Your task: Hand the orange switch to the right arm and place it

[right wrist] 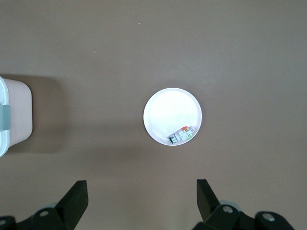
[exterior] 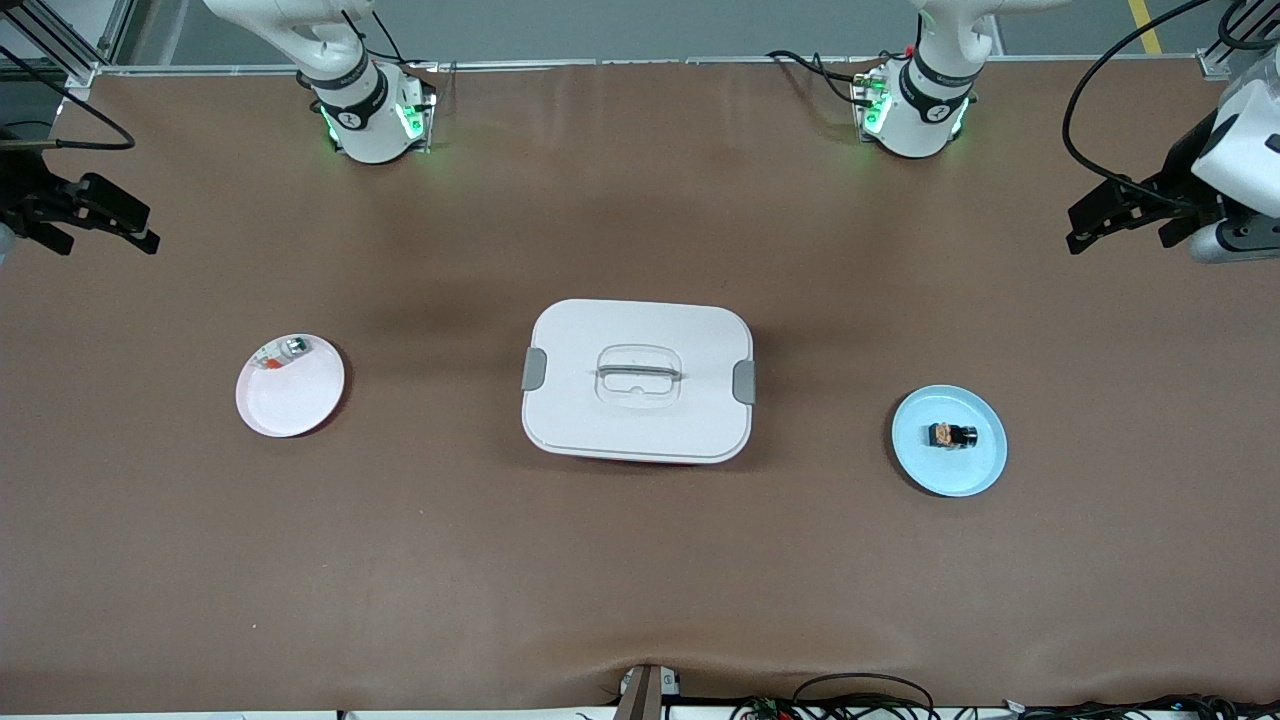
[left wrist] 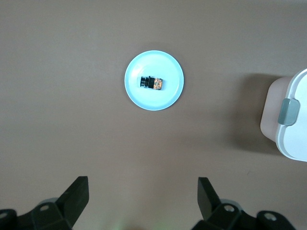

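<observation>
Front view. A white lidded rectangular plastic box (exterior: pixel 638 380) with grey side latches sits mid-table. Toward the left arm's end lies a pale blue round plate (exterior: pixel 949 441) carrying the orange switch (exterior: pixel 951 435), a tiny black block with an orange-tan patch. Toward the right arm's end lies a pale pink round plate (exterior: pixel 290 386) holding a small whitish piece with green and red bits (exterior: pixel 282 353) at its rim. The left gripper (exterior: pixel 1098 220) hangs high over the table's edge at the left arm's end, the right gripper (exterior: pixel 118 224) likewise at the right arm's end; both are empty.

Left wrist view. The left gripper (left wrist: pixel 143 191) shows its fingers wide apart, nothing between them. The switch (left wrist: pixel 152 83) rests near the middle of the blue plate (left wrist: pixel 172 93), untouched.

Right wrist view. The right gripper (right wrist: pixel 142 192) is likewise spread and empty, high above the pink plate (right wrist: pixel 165 108) and its whitish piece (right wrist: pixel 182 135).

Progress. Nothing appears done yet: pick-up, handover and placing all remain.
</observation>
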{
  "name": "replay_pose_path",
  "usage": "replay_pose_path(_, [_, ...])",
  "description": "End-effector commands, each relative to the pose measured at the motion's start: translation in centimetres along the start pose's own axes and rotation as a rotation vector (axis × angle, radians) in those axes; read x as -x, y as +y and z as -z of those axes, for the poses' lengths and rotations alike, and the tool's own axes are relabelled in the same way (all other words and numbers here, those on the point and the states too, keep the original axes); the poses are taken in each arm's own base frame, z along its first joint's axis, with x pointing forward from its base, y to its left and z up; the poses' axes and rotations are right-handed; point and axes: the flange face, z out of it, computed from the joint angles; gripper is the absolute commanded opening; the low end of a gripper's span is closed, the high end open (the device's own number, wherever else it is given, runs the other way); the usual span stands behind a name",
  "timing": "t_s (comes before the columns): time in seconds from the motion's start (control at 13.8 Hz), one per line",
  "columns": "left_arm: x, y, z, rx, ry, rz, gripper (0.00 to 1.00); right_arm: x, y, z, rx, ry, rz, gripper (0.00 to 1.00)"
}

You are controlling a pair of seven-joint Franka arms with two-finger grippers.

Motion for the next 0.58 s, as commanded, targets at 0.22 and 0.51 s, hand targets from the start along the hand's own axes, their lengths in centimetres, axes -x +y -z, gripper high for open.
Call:
replay_pose_path(0.22, [-0.4,-0.1,0.1,0.010,-0.004,-0.013,1.00,0.4,0.1,0.6,0.016,0.011,0.010,1.00])
replay_pose_path(0.51, [-1.9,0.0,-1.7,-0.001,-0.032,-0.015,1.00,0.3,0.0,0.4,0.016,0.008,0.013,1.00])
